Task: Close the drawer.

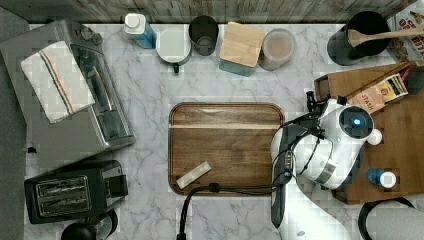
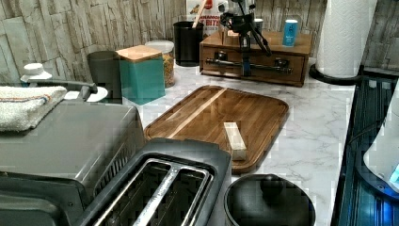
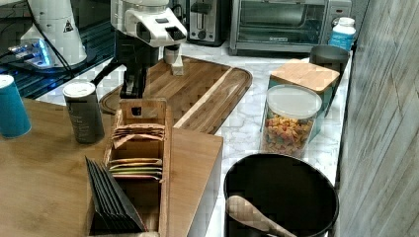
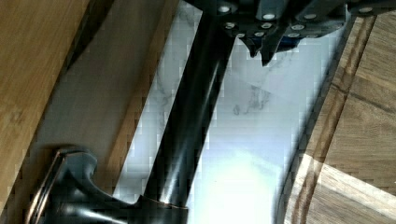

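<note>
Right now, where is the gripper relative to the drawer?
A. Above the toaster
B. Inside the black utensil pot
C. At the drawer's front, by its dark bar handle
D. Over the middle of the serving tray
C: in the left view the gripper hangs right at the dark bar handle on the drawer front, beyond the serving tray.

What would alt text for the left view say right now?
The claw hangs at the dark bar handle on the drawer front of a wooden box at the back. A wooden tray holding a pale block lies in front.

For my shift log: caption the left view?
Robot gripper at the dark bar handle of the brown wooden drawer, behind the round-cornered wooden tray.
</note>
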Controlling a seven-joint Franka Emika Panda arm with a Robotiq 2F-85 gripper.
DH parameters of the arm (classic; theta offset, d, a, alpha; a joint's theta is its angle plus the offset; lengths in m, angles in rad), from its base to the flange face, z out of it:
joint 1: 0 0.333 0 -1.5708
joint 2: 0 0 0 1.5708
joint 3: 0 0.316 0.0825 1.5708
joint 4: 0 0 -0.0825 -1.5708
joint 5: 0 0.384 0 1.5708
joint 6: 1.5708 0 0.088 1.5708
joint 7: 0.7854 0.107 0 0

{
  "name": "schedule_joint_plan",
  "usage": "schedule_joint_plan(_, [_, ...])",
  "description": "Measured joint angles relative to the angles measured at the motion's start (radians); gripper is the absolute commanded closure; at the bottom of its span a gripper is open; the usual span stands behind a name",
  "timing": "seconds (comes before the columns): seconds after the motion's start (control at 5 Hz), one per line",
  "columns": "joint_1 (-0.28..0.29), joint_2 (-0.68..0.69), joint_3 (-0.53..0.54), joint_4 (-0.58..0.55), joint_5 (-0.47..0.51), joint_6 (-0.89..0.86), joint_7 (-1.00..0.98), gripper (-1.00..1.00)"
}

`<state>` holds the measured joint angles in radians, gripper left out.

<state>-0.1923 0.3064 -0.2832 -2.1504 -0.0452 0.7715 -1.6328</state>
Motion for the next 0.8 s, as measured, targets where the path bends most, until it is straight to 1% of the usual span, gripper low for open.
schedule_joint_plan(0.8, [0.003,-0.001,-0.003,-0.006,0.001,0.011,0.002,1.0])
